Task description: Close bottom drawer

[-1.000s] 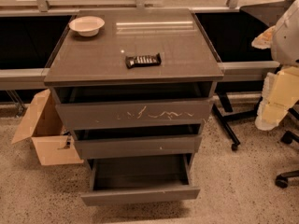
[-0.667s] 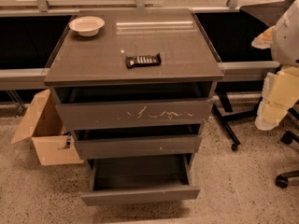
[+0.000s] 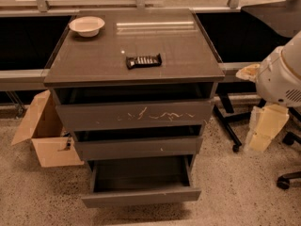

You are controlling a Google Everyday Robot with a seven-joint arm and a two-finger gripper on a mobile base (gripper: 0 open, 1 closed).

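Note:
The bottom drawer point(image 3: 141, 197) is the lowest of three in a dark grey-brown cabinet point(image 3: 136, 60). It stands pulled out toward me, its plain flat front well ahead of the other fronts and its dark inside point(image 3: 141, 173) showing. My arm's white rounded housing point(image 3: 282, 74) is at the right edge. The cream-coloured gripper point(image 3: 265, 126) hangs below it, to the right of the cabinet at about middle-drawer height, clear of all drawers.
The top drawer front with white scratches point(image 3: 136, 114) and the middle front with a white speck point(image 3: 138, 147) both stand slightly out. A white bowl point(image 3: 87, 26) and a black remote-like object point(image 3: 143, 60) lie on the cabinet top. An open cardboard box point(image 3: 44, 131) is at left; chair legs point(image 3: 230, 126) at right.

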